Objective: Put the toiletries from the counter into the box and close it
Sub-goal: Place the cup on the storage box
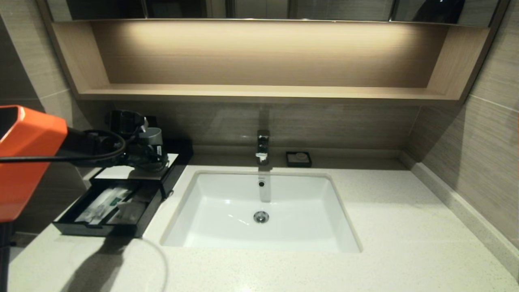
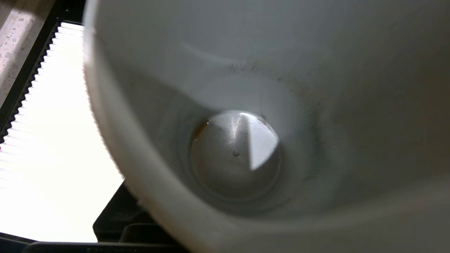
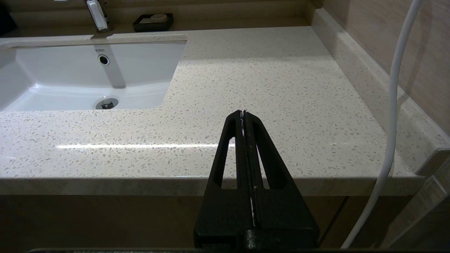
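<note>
The black box (image 1: 177,168) stands at the counter's (image 1: 385,227) far left, its front drawer (image 1: 101,230) pulled out. The toiletries (image 1: 102,205) lie inside the drawer: a long clear packet with a green band, and a second pale packet (image 1: 130,211) beside it. My left gripper (image 1: 144,156) hovers over the box's white top panel (image 2: 45,140). The inside of a grey cup (image 2: 235,154) fills most of the left wrist view and hides the gripper's tip. My right gripper (image 3: 242,113) is shut on nothing, raised at the counter's front edge (image 3: 140,181) on the right.
A white sunken sink (image 1: 259,211) with a chrome tap (image 1: 262,147) takes up the middle of the counter. A small black soap dish (image 1: 299,159) sits by the back wall. A wooden shelf niche (image 1: 259,91) runs overhead. A white cable (image 3: 390,123) hangs at the right.
</note>
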### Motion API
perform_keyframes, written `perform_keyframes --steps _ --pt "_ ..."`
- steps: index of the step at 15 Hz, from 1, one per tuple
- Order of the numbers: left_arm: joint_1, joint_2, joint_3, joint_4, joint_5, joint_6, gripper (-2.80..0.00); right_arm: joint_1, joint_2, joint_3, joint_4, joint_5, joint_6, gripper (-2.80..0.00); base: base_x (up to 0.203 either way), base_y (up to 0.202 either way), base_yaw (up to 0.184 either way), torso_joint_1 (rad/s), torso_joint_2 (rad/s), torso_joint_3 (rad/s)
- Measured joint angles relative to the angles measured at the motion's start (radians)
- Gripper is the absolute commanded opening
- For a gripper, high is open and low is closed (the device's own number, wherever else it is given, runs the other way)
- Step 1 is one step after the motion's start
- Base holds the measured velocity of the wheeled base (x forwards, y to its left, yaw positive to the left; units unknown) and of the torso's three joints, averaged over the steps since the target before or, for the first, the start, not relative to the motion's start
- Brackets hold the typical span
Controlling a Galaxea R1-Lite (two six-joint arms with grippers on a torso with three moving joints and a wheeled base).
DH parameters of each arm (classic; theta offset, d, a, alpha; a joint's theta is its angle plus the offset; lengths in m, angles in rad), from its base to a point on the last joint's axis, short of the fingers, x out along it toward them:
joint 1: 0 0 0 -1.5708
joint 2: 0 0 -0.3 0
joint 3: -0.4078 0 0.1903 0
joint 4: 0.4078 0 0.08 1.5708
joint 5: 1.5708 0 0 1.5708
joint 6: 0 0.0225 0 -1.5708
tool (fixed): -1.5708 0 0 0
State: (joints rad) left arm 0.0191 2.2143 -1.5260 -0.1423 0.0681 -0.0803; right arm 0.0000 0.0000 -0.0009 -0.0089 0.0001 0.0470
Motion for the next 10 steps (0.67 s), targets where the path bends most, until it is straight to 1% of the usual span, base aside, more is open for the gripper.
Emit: perform_keyframes --steps 10 --pt "0.000 0.006 -0.010 0.001 -0.001 -0.008 -2.80 0.000 0.000 0.000 0.000 0.001 0.000 -2.80 0.000 0.000 0.000 0.000 0.00 0.000"
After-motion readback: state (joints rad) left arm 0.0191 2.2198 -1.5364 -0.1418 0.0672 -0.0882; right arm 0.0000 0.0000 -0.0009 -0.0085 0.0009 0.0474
